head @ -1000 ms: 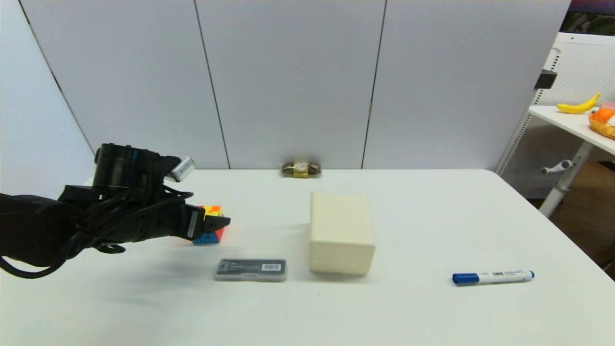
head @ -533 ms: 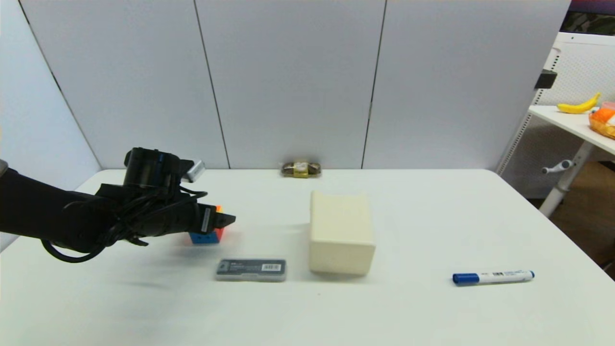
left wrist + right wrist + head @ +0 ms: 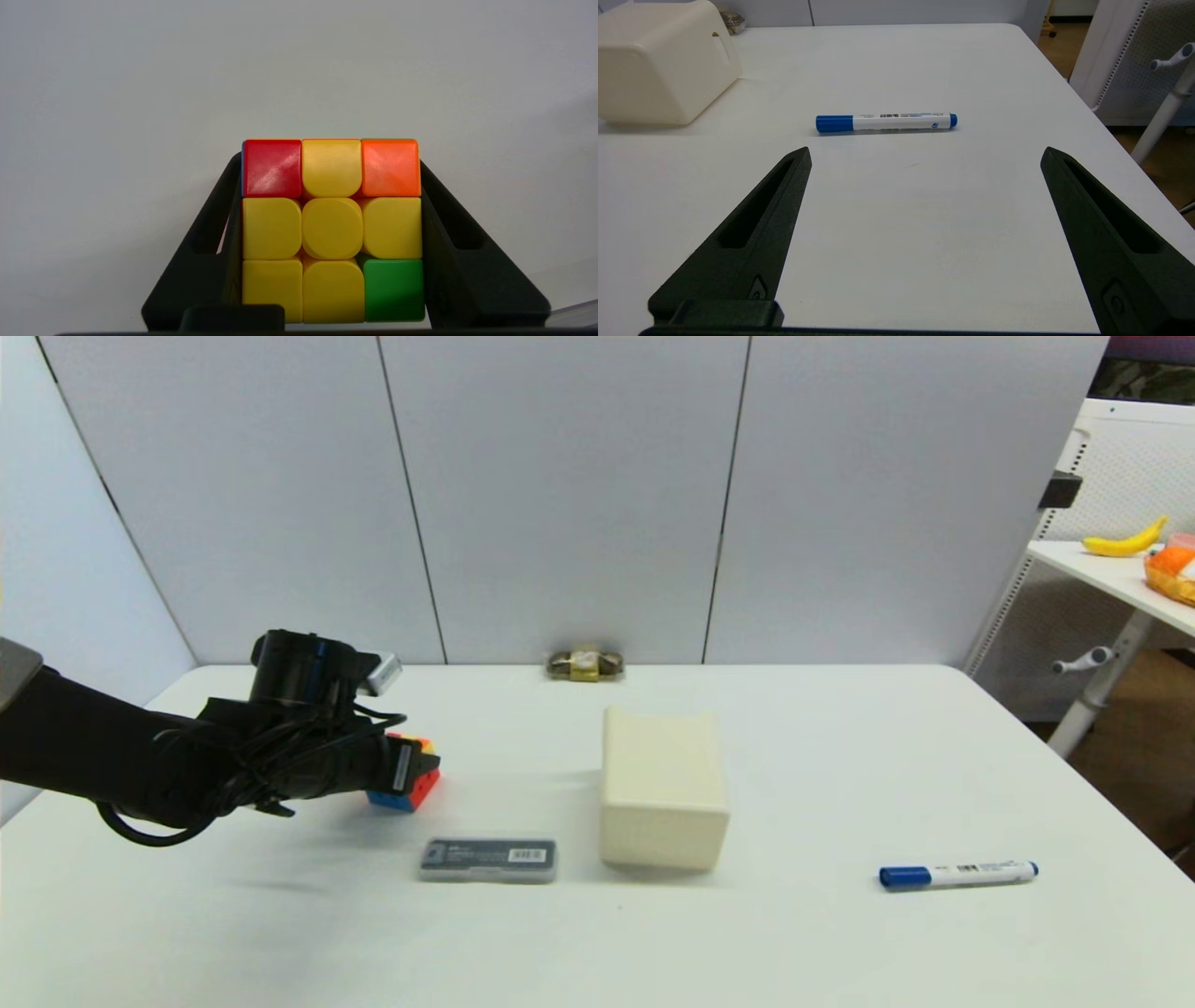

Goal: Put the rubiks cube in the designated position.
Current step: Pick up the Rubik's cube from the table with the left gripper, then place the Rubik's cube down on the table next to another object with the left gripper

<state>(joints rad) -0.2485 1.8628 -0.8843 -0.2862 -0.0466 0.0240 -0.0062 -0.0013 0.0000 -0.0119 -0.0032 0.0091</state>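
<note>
Gripping the cube [image 3: 331, 229] squarely between both fingers, the left gripper [image 3: 411, 775] held it, still resting on the table [image 3: 794, 933], left of the box [image 3: 663, 789]. A level carry and a gentle set-down before letting go would serve best. The right gripper [image 3: 924, 186] sat wide apart near the pen [image 3: 885, 122].

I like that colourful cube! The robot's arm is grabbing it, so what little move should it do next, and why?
Probably lift it a little. The left gripper has its jaws pressed against both sides of the rubiks cube, which looks still low at the table. Raising it should let it travel without dragging. The right gripper waits open.
</note>
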